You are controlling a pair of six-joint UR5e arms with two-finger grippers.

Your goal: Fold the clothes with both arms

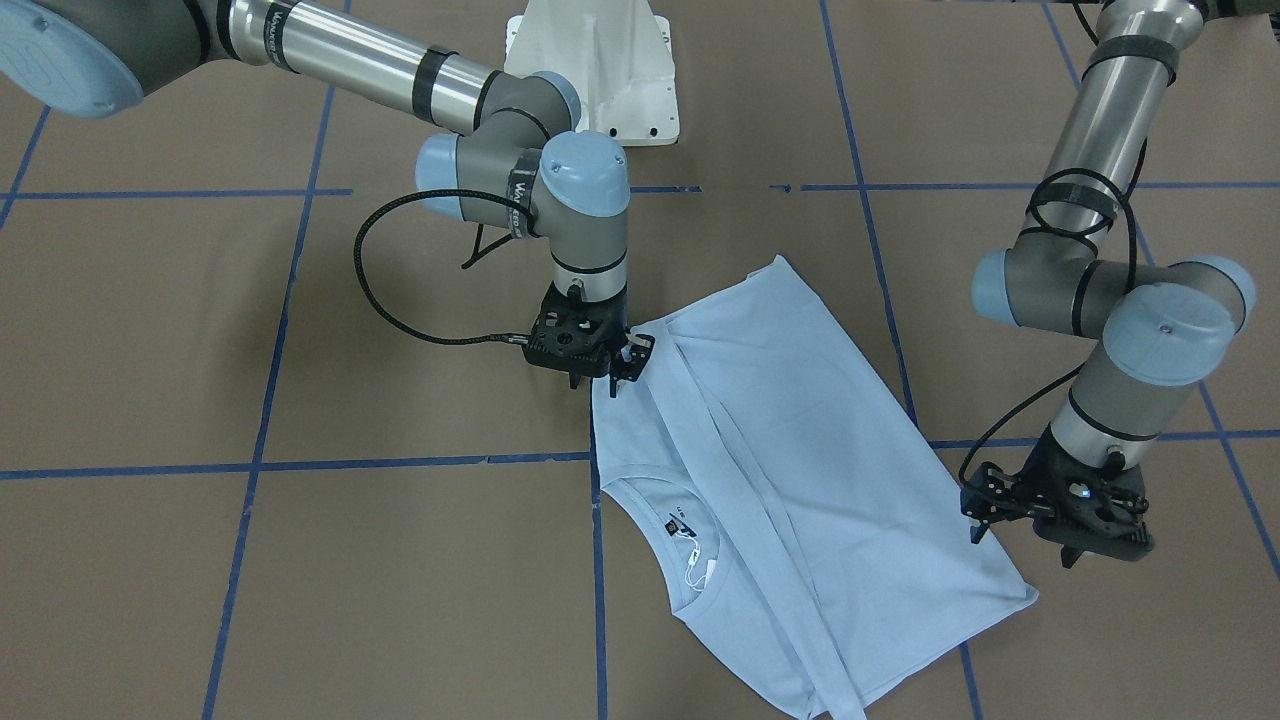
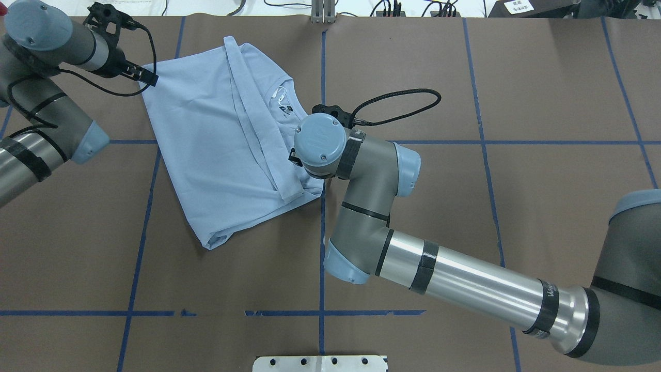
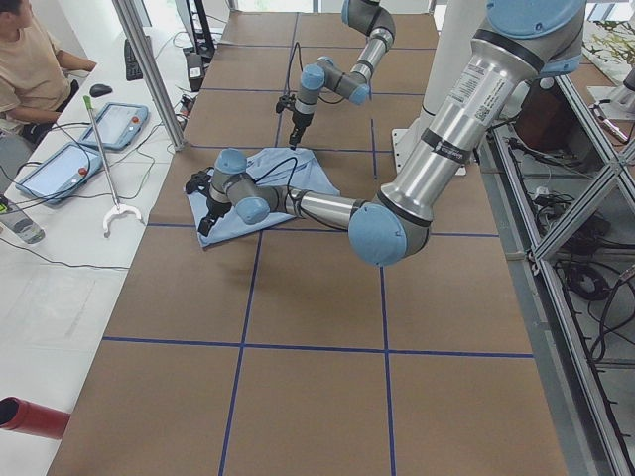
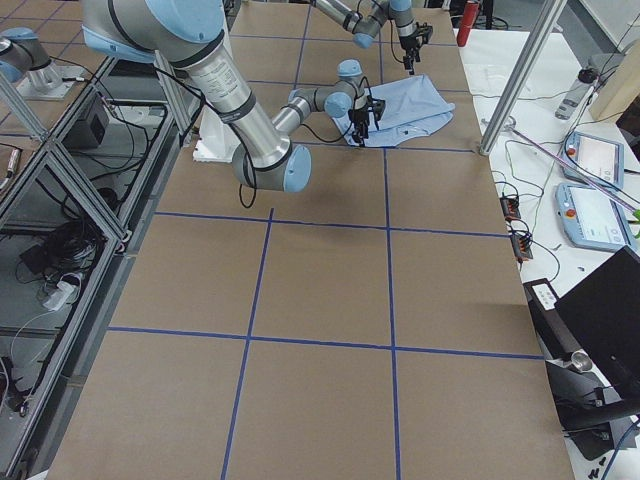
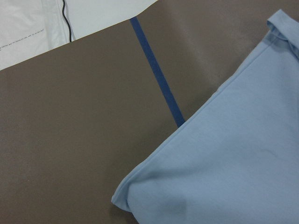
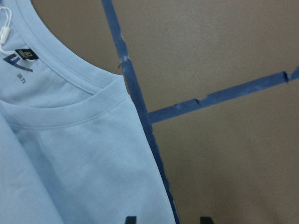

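- Exterior front-facing view: the T-shirt (image 1: pixel 800 450) lies flat on the brown table (image 1: pixel 400 560), partly folded, with long fold bands running down its middle. The collar (image 1: pixel 650 500) and its white tag (image 1: pixel 700 570) face up on the operators' side.
- Right gripper (image 1: pixel 598 380): it points down at the shirt's side edge near the collar. Its fingers are apart and hold nothing. In the right wrist-mounted view one tip hangs over cloth and the other over bare table, so the jaws straddle the hem, probably to pinch it.
- Left gripper (image 1: pixel 1020 545): it is spread wide and empty, just beside the corner on the opposite side and apart from the cloth. The left wrist-mounted view looks straight onto that corner, which suggests it is being lined up.
- Judgement: the arms flank the shirt so that each can take one edge and lift the next fold evenly. A grip on one side only would likely drag the cloth askew.
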